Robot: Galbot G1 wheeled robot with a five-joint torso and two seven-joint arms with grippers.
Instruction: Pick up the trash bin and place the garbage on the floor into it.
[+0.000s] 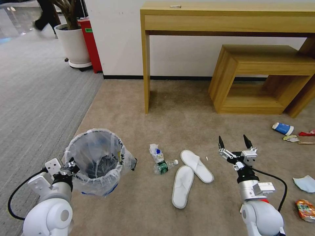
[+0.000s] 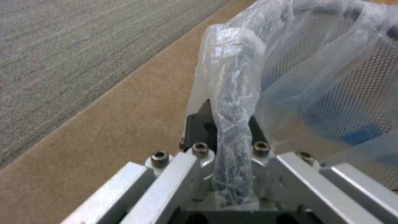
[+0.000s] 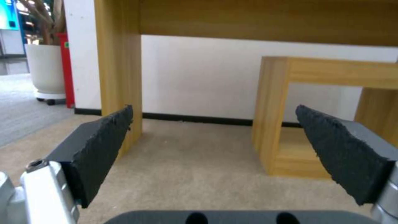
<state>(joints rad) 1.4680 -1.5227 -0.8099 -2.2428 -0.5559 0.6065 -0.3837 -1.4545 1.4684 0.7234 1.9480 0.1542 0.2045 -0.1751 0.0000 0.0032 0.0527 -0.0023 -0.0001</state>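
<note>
The left gripper (image 1: 70, 166) is clenching the rim of the small round black mesh trash bin (image 1: 98, 162), lined with a clear wrinkly plastic bag, at the bin's nine o'clock edge; the wrist view is showing film bunched between the jaws, so the hold is likely sliding if plastic rather than rim is bearing the load. The right gripper (image 1: 235, 143) is hovering spread wide and empty, with the pair of white slippers (image 1: 192, 175) lying at its nine o'clock. A clear bottle with green label (image 1: 164, 166) is lying between bin and slippers; swinging the tilted bin risks spilling
</note>
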